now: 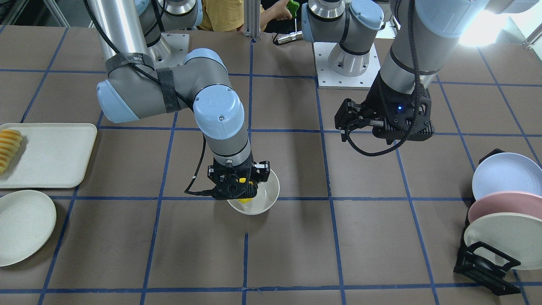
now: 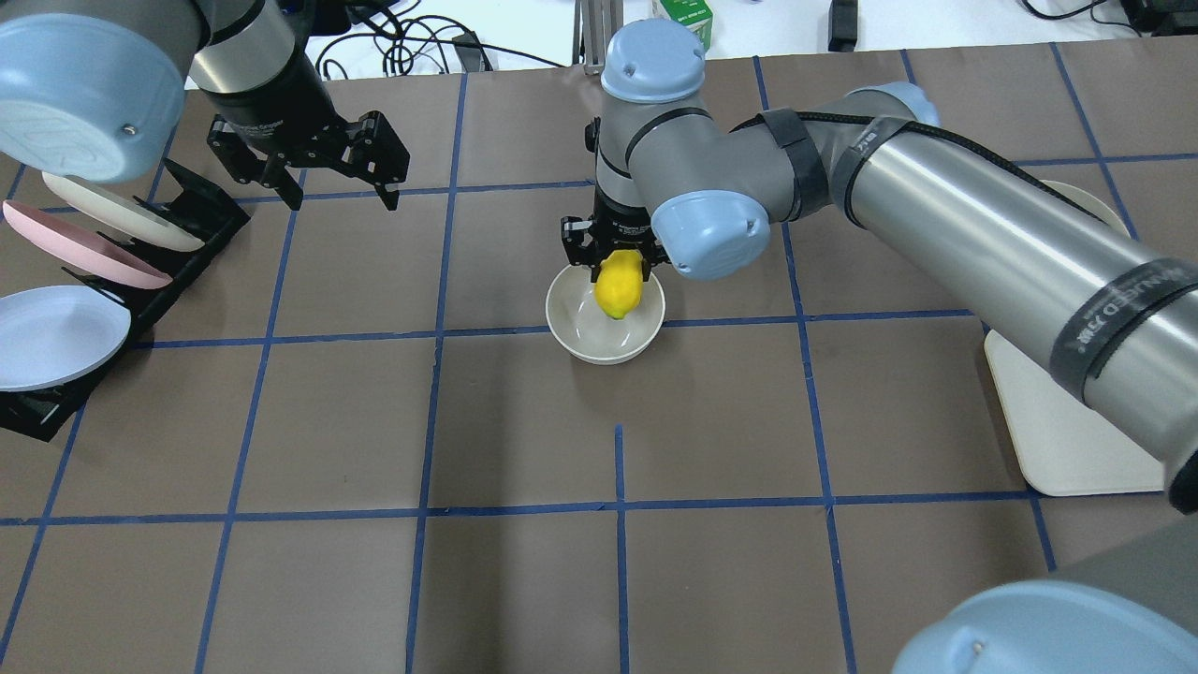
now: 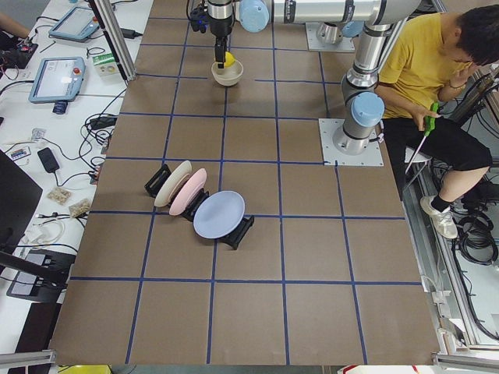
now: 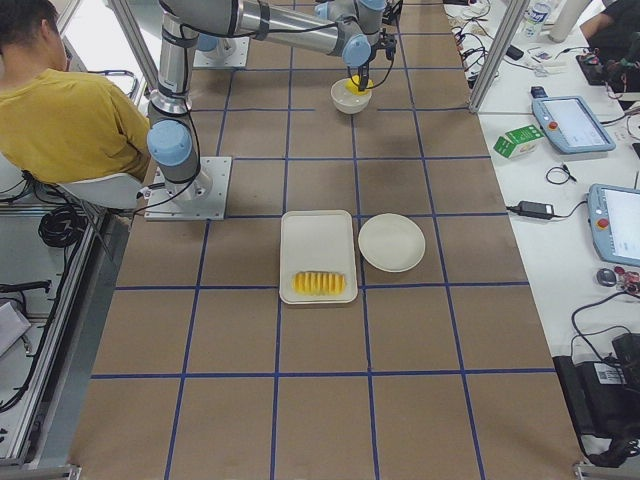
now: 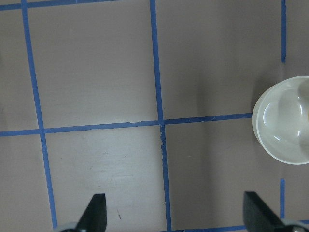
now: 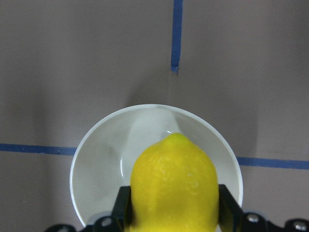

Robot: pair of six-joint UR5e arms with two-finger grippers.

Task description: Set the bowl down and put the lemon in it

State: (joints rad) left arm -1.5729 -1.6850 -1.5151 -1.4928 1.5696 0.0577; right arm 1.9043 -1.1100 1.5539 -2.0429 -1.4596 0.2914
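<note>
The off-white bowl (image 2: 606, 343) stands upright on the brown table near a blue tape crossing; it also shows in the front view (image 1: 267, 200), the left wrist view (image 5: 285, 130) and the right wrist view (image 6: 104, 159). My right gripper (image 2: 619, 270) is shut on the yellow lemon (image 2: 619, 290) and holds it just above the bowl's inside, pointed end sideways. The lemon fills the lower right wrist view (image 6: 174, 186) and peeks out in the front view (image 1: 244, 200). My left gripper (image 2: 339, 192) is open and empty, hovering well to the bowl's left (image 5: 176, 212).
A black rack with pastel plates (image 2: 84, 271) stands at the table's left edge (image 1: 504, 207). A cream tray (image 1: 55, 156) with sliced ridged fruit (image 1: 9, 148) and a flat cream plate (image 1: 23, 226) lie on the right side. A seated person (image 3: 425, 70) is behind the robot.
</note>
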